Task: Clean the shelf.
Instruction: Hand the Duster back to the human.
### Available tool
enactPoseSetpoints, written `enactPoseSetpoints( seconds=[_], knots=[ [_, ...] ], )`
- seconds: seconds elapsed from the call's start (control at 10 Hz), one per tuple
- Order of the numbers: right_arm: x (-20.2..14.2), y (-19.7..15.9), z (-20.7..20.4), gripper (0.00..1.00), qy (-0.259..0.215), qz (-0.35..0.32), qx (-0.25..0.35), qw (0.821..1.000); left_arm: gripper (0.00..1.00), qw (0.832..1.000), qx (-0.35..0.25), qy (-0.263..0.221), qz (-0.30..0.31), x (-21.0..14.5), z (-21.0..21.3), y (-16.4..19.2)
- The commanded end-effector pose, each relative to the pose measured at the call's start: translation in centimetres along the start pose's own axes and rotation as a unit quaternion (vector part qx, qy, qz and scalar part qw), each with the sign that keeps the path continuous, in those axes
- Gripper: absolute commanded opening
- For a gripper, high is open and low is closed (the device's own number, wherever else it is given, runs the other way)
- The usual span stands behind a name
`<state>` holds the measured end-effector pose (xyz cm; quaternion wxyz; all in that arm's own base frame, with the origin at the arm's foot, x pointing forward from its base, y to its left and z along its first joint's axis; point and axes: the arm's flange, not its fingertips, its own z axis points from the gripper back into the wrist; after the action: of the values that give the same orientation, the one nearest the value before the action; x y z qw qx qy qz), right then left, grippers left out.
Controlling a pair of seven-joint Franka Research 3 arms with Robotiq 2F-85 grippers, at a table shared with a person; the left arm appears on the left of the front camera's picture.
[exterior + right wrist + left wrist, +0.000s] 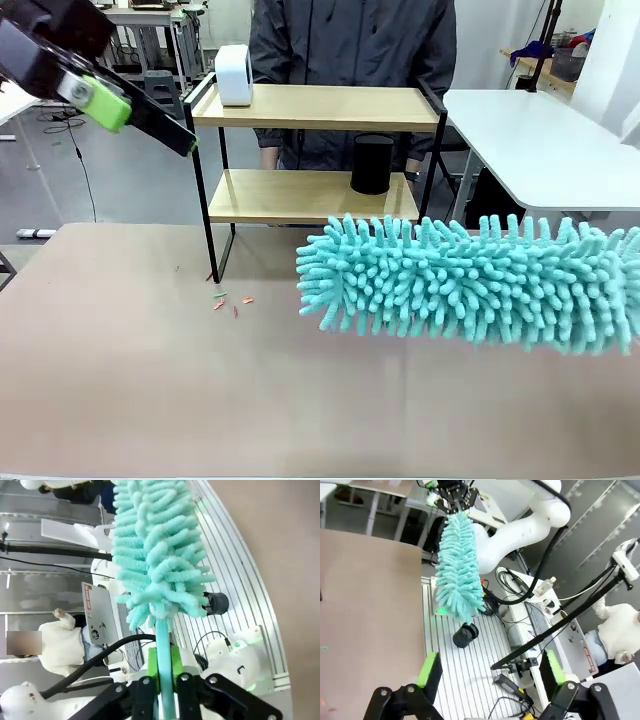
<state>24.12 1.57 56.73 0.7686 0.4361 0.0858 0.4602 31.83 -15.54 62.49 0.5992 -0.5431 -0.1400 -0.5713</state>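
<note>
The shelf stands at the far side of the table, two light wooden boards in a black frame, with a person behind it. A white box sits on its top board and a black cylinder on the lower one. A fluffy teal duster hangs level over the table's right half, in front of the shelf. My right gripper is shut on the duster's teal handle. Raised at the upper left, left of the shelf's top board, my left gripper is open and holds nothing, its green pads wide apart.
Small red and green scraps lie on the brown table near the shelf's front left leg. A white side table stands at the right. The left wrist view looks back at the right arm holding the duster over the robot's base.
</note>
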Motion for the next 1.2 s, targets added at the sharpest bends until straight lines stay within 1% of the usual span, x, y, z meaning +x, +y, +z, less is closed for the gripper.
enactPoseSetpoints(
  seconds=[0.0, 0.1, 0.2, 0.3, 0.4, 0.5, 0.6, 0.7, 0.8, 0.9, 1.0, 1.1],
  knots=[
    [2.9, -1.1, 0.1, 0.13, 0.044, 0.006, -0.004, 0.999, 1.0, 1.0, 0.003, 0.003, 0.007, 0.5, -2.4, 2.2],
    [6.4, -1.9, 0.4, 0.13, 0.098, 0.022, 0.0, 0.995, 1.0, 0.999, -0.042, 0.025, -0.017, 2.2, -3.8, 4.6],
    [9.4, -2.4, 0.9, 0.13, 0.129, 0.025, -0.003, 0.991, 1.0, 0.998, -0.039, 0.054, -0.011, 3.5, -4.8, 6.9],
    [11.6, -3.1, 0.8, 0.13, 0.154, 0.02, -0.002, 0.988, 1.0, 0.997, -0.054, 0.051, -0.012, 4.3, -5.6, 8.4],
    [13.5, -3.8, 0.4, 0.13, 0.175, 0.027, 0.009, 0.984, 1.0, 0.996, -0.062, 0.06, -0.005, 4.7, -6.9, 9.5],
    [15.0, -4.3, -0.1, 0.13, 0.183, 0.039, 0.017, 0.982, 1.0, 0.995, -0.065, 0.079, -0.002, 5.1, -8.7, 10.5],
    [16.3, -4.7, -0.4, 0.13, 0.191, 0.042, 0.02, 0.98, 1.0, 0.992, -0.066, 0.112, 0.002, 5.3, -10.5, 11.4],
    [17.1, -5.0, -0.3, 0.13, 0.188, 0.045, 0.018, 0.981, 1.0, 0.987, -0.075, 0.14, -0.005, 5.5, -11.9, 11.7],
    [17.5, -5.2, -0.1, 0.13, 0.183, 0.05, 0.019, 0.982, 1.0, 0.984, -0.079, 0.162, -0.012, 5.7, -13.0, 11.8],
    [17.7, -5.2, 0.1, 0.13, 0.173, 0.056, 0.018, 0.983, 1.0, 0.98, -0.09, 0.174, -0.012, 5.7, -13.9, 11.9],
    [17.6, -5.3, 0.2, 0.13, 0.164, 0.059, 0.022, 0.984, 1.0, 0.979, -0.087, 0.187, -0.011, 5.7, -14.6, 12.2],
    [17.4, -5.4, 0.4, 0.13, 0.142, 0.063, 0.019, 0.988, 1.0, 0.977, -0.088, 0.197, 0.0, 5.5, -15.1, 12.6]
  ],
)
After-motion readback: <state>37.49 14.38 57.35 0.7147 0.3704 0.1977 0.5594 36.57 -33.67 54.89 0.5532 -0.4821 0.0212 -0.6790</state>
